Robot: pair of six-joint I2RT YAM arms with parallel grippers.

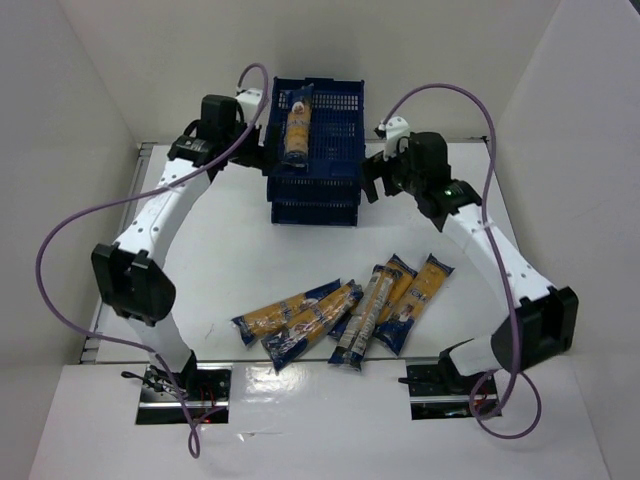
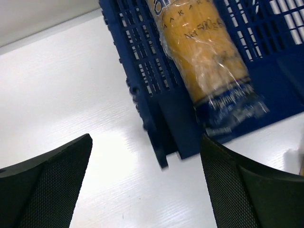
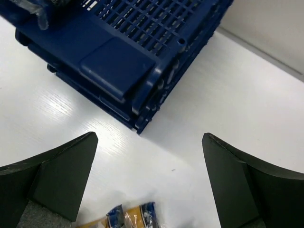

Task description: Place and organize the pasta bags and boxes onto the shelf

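The shelf (image 1: 335, 150), a dark blue stack of grid-walled trays, stands at the back middle of the table. One pasta packet (image 1: 298, 125) lies lengthwise on its top tray, near the left side. Several more packets (image 1: 300, 320) lie fanned out on the table in front. My left gripper (image 1: 262, 158) hovers open at the shelf's left front corner, holding nothing. In the left wrist view the packet (image 2: 209, 61) rests in the shelf (image 2: 142, 71) beyond the open left gripper (image 2: 147, 185). My right gripper (image 1: 380, 185) is open and holds nothing at the shelf's right side. The right wrist view shows the shelf corner (image 3: 123, 61) ahead of the right gripper (image 3: 149, 180).
White walls close in the table at the back and on both sides. Two dark blue packet ends (image 3: 133, 216) show at the bottom of the right wrist view. Purple cables loop from both arms.
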